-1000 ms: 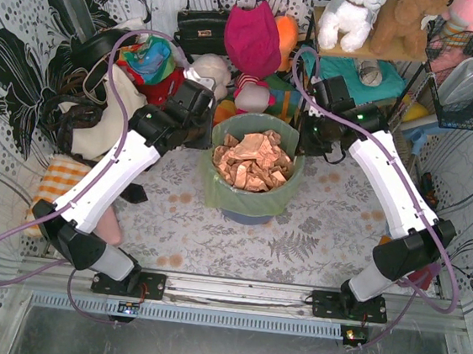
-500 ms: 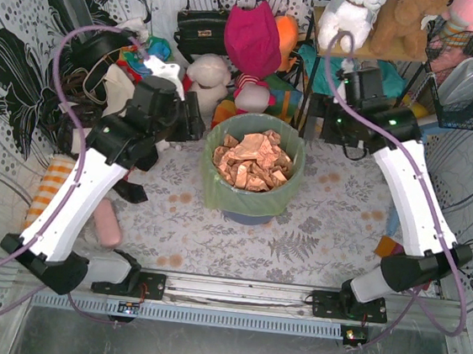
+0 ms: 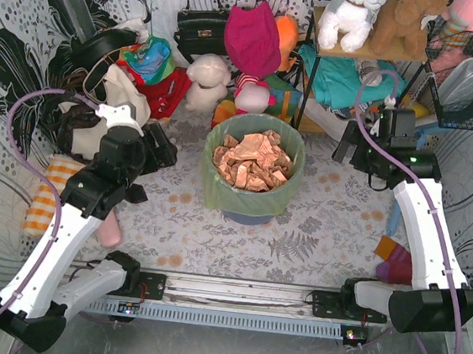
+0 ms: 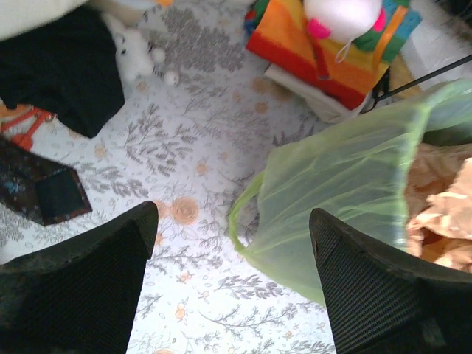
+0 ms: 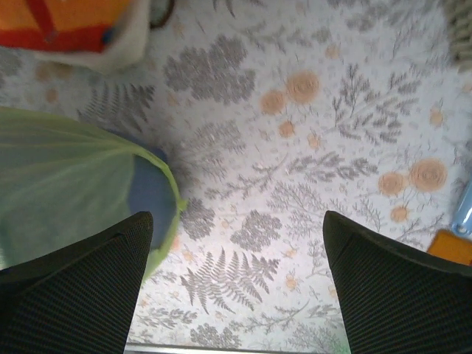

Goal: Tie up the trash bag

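Observation:
The trash bag [image 3: 248, 197], thin light-green plastic, lines the blue-grey bin in the middle of the table, its rim folded over the outside. Crumpled brown paper [image 3: 252, 159] fills it. My left gripper [image 3: 160, 146] hangs open to the left of the bag, apart from it. In the left wrist view the bag [image 4: 346, 184] and its handle loop [image 4: 237, 221] lie ahead of the open left gripper [image 4: 232, 221], with nothing between the fingers. My right gripper [image 3: 346, 146] stands open to the right of the bag. In the right wrist view the right gripper [image 5: 237, 221] is empty over the tablecloth, with the bag [image 5: 66, 177] at the left.
Plush toys, a black handbag [image 3: 202, 25] and a pink bag [image 3: 253, 39] crowd the back. A shelf [image 3: 376, 52] with stuffed animals stands back right. Black cloth [image 4: 63, 70] and a striped orange fabric [image 3: 53, 187] lie at the left. The bin's blue wall [image 5: 151, 195] shows below the bag.
Both arms have swung outward from the bin's rim, the left one to the left and nearer, the right one to the right. Both grippers have opened.

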